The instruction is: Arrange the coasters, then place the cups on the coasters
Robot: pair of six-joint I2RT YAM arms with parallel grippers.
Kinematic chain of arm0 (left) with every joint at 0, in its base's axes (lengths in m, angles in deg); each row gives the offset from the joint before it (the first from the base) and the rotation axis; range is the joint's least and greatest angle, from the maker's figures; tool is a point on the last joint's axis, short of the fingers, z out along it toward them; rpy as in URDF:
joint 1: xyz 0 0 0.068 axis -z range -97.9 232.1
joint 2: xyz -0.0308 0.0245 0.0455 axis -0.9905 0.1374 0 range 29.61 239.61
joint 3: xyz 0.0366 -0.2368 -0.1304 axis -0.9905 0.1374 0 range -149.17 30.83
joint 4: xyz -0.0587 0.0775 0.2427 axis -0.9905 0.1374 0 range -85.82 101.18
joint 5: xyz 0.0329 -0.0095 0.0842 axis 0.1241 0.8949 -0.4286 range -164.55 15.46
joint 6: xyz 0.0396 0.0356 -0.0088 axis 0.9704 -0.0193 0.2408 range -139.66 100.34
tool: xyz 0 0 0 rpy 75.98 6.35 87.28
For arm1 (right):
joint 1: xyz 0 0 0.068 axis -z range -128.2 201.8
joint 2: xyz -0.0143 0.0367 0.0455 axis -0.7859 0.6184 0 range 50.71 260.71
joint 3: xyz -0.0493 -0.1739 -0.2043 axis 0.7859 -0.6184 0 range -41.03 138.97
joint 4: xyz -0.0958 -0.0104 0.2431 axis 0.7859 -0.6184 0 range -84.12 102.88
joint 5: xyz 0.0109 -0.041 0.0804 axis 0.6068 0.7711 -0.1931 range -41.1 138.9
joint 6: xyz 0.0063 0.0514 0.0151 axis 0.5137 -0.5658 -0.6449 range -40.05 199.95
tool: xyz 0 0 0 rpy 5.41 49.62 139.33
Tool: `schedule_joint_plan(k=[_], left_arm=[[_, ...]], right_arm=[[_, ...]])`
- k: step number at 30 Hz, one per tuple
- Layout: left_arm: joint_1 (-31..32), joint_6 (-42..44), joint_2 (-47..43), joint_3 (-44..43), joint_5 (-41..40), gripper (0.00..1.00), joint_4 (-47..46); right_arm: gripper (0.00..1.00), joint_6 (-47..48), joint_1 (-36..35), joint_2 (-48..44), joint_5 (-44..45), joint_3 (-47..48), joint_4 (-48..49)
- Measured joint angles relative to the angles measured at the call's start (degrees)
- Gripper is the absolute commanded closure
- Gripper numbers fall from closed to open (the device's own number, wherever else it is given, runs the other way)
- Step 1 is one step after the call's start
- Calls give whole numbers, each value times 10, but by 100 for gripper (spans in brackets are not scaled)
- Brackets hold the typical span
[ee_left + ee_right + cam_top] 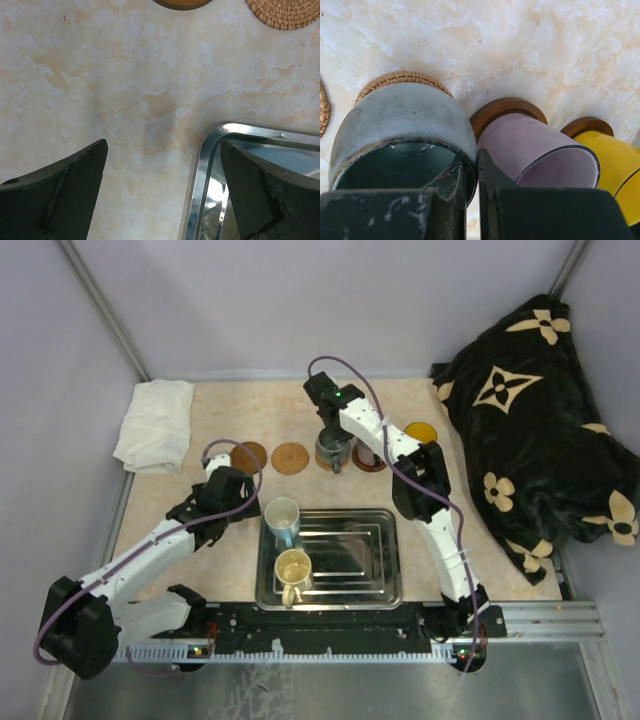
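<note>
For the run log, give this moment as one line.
right gripper: shut on grey mug rim, over woven coaster | left gripper: open at tray | white mug, cream mug: in tray | dark coaster, tan coaster: bare

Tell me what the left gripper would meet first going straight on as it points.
Probably the bare table. The open left gripper straddles the corner of the steel tray, so its right finger could clip that rim first. Depth is unclear.

Overhead camera looks down from the near edge, whole table (220, 410) framed. Left wrist, low and facing down, shares the tray (200, 165) corner; right wrist, closer, shares the grey-blue mug (400, 115).
</note>
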Motion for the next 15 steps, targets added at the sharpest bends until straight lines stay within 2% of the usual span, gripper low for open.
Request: schedule_joint_plan(k=[14,15], left_arm=[[0,0,2,0,0,0,-1],[0,0,3,0,0,0,-2]], right_arm=[[100,-4,0,-3,0,-12,9],[96,-4,0,-4,0,-15,12]])
